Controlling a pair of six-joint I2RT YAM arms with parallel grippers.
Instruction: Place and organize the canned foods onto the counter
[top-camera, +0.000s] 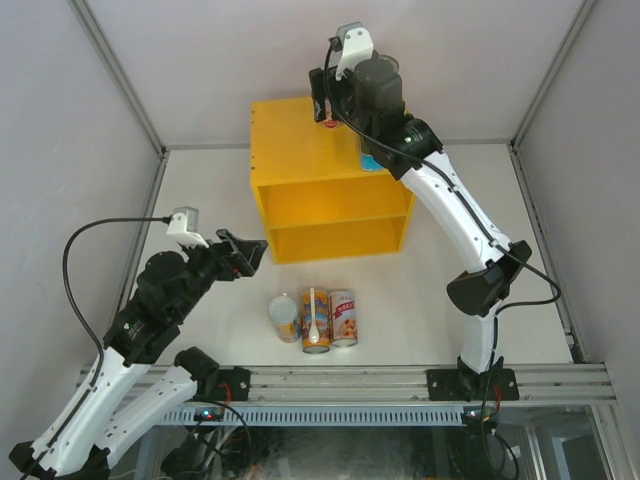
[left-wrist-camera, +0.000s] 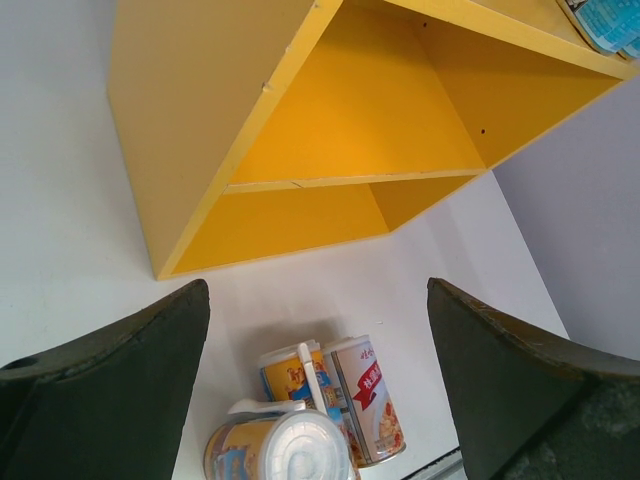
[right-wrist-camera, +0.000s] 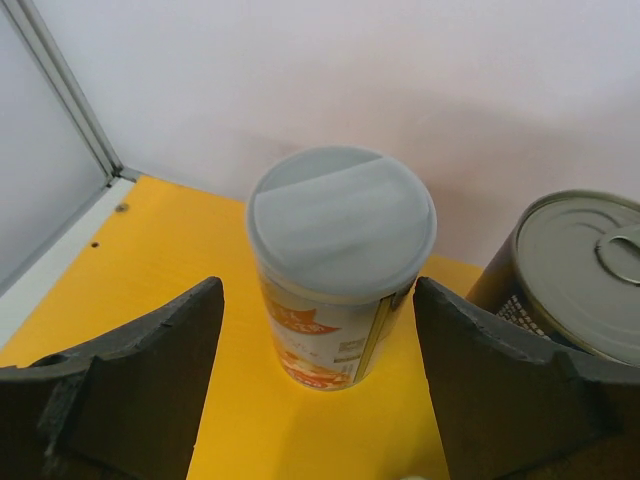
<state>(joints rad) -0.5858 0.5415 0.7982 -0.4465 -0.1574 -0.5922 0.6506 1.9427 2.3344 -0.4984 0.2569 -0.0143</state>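
Observation:
The yellow counter (top-camera: 300, 150) stands at the back middle. My right gripper (top-camera: 322, 100) hovers over its top, open, its fingers on either side of an upright white-red can (right-wrist-camera: 340, 260) without touching it. A dark grey can (right-wrist-camera: 570, 270) stands just right of that can. A teal tin (top-camera: 372, 160) lies on the counter top, partly under the arm. My left gripper (top-camera: 245, 252) is open and empty above the table. In front of the counter an orange-blue can stands upright, and beside it lie an orange-blue can with a white spoon (top-camera: 315, 322) and a white-red can (top-camera: 343, 317).
The counter's two front compartments (left-wrist-camera: 350, 130) hold nothing. Grey walls close in the back and both sides. A metal rail (top-camera: 350, 380) runs along the near table edge, just in front of the three cans.

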